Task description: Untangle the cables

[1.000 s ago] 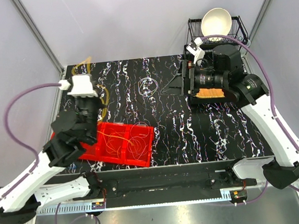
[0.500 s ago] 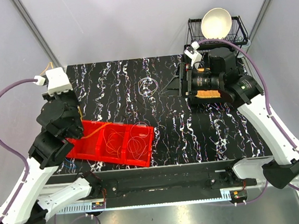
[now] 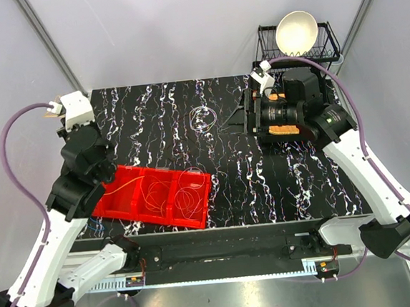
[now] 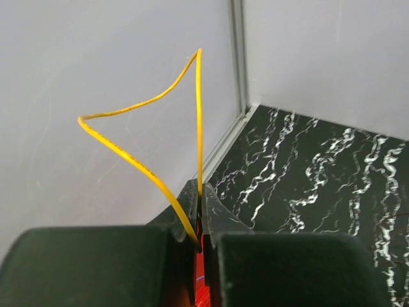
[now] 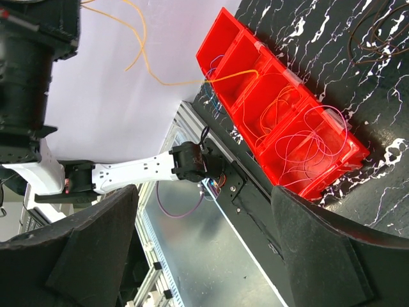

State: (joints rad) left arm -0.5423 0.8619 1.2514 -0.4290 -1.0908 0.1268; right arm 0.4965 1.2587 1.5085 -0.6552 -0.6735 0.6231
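Yellow cable [image 4: 199, 121] clenched in left pincer [image 4: 200, 211], right pincer [image 5: 204, 198] spread wide, empty, red tray [image 3: 206, 196] holding cables [image 5: 307, 147]

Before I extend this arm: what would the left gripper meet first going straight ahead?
Likely the pale grey enclosure wall near its metal corner post, past the thin yellow wire loop that the left gripper pinches; depth is unclear.
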